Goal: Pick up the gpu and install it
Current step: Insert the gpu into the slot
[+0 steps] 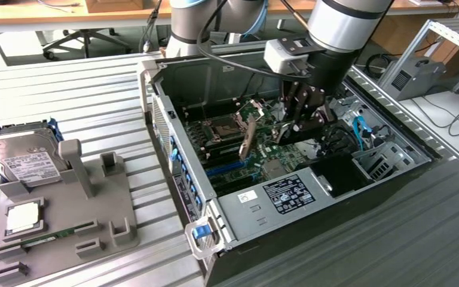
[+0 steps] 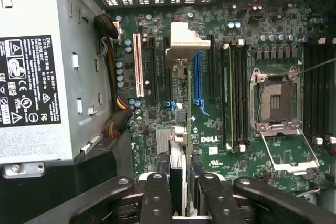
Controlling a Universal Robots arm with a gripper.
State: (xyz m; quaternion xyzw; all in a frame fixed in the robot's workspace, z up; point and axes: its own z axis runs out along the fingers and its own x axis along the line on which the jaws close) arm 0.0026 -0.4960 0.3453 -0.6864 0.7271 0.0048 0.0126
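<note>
The gpu is a thin green card seen edge-on inside the open computer case, standing upright over the motherboard. My gripper reaches down into the case and is shut on the card. From the wrist, the gpu runs away from the black fingers to its cream-coloured end bracket. It hangs above the board between the black slots and the blue slot. Whether its lower edge touches a slot is hidden.
A power supply with a white label fills one side of the case. An open CPU socket and memory slots lie beside the card. Outside the case, a grey fixture holds a hard drive, a processor and a memory stick.
</note>
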